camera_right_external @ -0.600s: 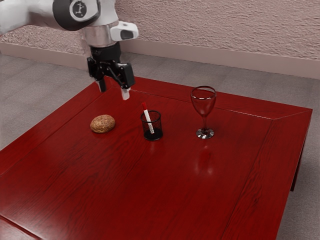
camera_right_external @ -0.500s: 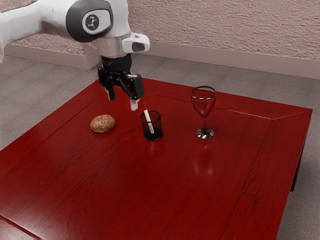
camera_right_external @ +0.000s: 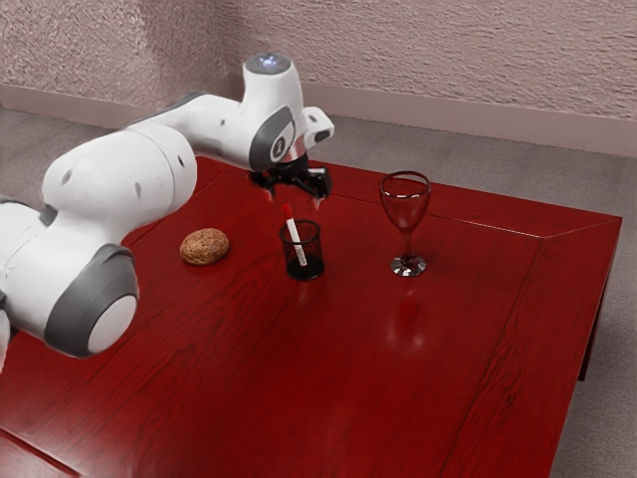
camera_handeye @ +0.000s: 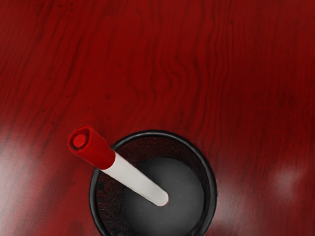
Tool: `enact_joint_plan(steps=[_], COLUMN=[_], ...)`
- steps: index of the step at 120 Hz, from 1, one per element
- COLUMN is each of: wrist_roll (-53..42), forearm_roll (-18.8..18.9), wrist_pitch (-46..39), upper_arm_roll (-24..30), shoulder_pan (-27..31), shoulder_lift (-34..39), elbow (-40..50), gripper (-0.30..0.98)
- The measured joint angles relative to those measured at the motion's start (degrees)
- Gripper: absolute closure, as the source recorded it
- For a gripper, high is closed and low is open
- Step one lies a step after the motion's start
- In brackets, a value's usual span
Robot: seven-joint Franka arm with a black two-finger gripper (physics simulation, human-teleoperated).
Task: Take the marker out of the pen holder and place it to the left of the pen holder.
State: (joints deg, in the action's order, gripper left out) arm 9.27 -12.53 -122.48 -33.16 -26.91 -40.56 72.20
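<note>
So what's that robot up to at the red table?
The robot arm isn't holding anything right now. Its claw is open above the pen holder. A white marker with a red cap leans inside the holder, with its capped end sticking out past the rim. The job is to take it out and put it down beside the holder, so grabbing it is probably next. A brown roll and a wine glass are on the table too.

Wrist view's lower edge crops the round black mesh pen holder [camera_handeye: 212, 182]; exterior view's left edge crops the jointed white arm [camera_right_external: 119, 184].
</note>
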Motion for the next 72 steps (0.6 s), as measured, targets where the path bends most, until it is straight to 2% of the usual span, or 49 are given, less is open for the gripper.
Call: enact_joint_plan(steps=[26,48,72], wrist_roll=[2.13,3.42,4.45], forearm_roll=[-6.90,-9.13,-9.95], wrist_pitch=[-12.26,-16.85,-18.58], upper_arm_roll=[1.76,3.07,3.20], shoulder_pan=[4.58,5.35,6.66], shoulder_lift=[-5.63,-6.04,-6.11], elbow=[-0.86,1.74,2.66], gripper=[0.00,0.00,0.25])
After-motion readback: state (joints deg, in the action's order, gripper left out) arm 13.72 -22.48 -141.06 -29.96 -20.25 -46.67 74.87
